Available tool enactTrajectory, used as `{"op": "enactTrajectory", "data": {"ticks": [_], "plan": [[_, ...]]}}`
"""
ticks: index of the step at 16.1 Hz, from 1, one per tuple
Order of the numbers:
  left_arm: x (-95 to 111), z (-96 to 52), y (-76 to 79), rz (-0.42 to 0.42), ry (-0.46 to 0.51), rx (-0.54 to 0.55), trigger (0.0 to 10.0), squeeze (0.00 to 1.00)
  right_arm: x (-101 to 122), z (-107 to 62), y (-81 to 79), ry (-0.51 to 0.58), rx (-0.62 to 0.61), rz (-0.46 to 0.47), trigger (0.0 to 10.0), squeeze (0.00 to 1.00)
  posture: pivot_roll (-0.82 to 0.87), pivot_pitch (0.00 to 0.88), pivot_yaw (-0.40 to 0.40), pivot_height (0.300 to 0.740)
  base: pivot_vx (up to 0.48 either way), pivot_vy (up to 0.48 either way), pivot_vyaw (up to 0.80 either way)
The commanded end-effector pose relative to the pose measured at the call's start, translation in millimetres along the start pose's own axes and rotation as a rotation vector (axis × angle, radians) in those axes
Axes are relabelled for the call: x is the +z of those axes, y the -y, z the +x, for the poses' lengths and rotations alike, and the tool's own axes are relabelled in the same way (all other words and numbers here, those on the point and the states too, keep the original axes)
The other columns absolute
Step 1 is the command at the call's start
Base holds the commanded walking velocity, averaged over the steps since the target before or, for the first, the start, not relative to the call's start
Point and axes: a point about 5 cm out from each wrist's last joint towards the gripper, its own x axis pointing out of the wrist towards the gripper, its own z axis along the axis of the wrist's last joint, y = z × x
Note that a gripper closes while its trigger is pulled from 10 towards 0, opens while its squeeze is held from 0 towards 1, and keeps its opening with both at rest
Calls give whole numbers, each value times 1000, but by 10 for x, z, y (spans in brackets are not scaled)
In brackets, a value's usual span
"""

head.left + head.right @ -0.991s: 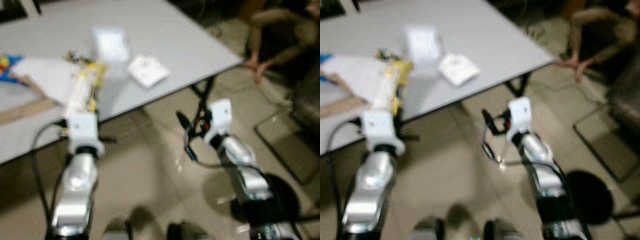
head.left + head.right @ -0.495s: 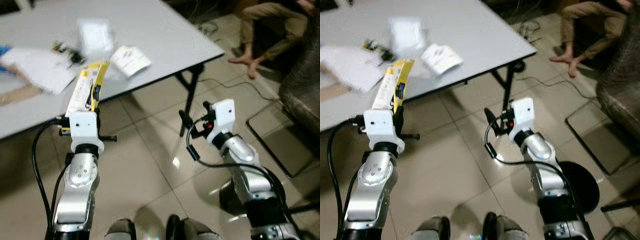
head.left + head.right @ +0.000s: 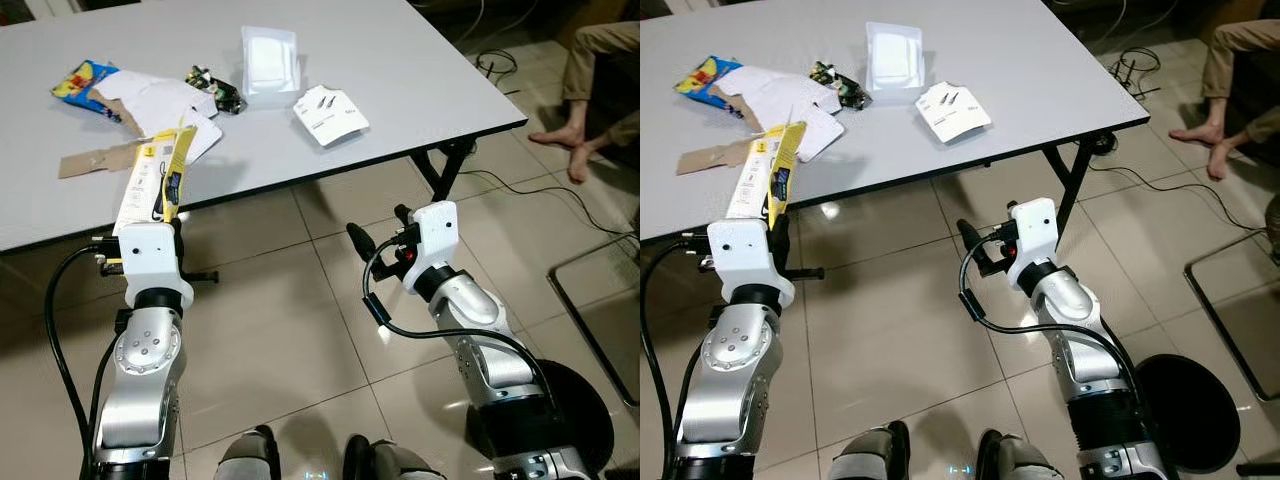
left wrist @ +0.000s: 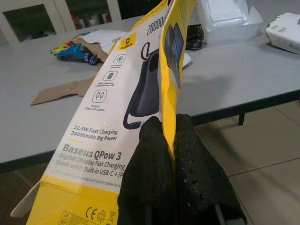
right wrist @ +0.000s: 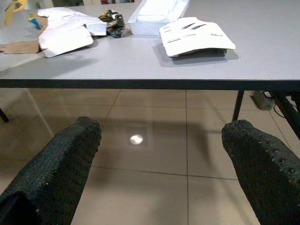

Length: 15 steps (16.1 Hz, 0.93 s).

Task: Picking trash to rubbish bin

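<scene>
My left gripper is shut on a flattened yellow and white power bank box, held upright in front of the grey table's near edge. My right gripper stands open over the tiled floor, a little above and in front of the table edge, with nothing between its fingers. Trash lies on the table: a white printed packet, a clear plastic tray, a dark crumpled wrapper, white paper, a brown cardboard scrap and a blue snack wrapper.
A person's bare feet and legs are on the floor at the far right, beside cables. A black round base sits on the floor at the lower right. A thin metal frame lies at the right. The table's black legs stand ahead.
The whole view has swung, so the table now lies more squarely ahead and the blur is gone. The left gripper still holds the box; the right one stays open.
</scene>
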Motion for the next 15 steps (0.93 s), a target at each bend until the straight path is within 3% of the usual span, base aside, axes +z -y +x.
{"op": "enactTrajectory", "data": {"ticks": [1,15], "plan": [[-8,3,-32,1,-10,8,10000,0,17,-4,-7,14,2,-7,10000,0,-57,184,0,740,349,0,0],[0,15,-52,9,-19,3,10000,0,67,-5,-67,70,-34,-40,10000,0,-50,188,11,740,438,0,0]]}}
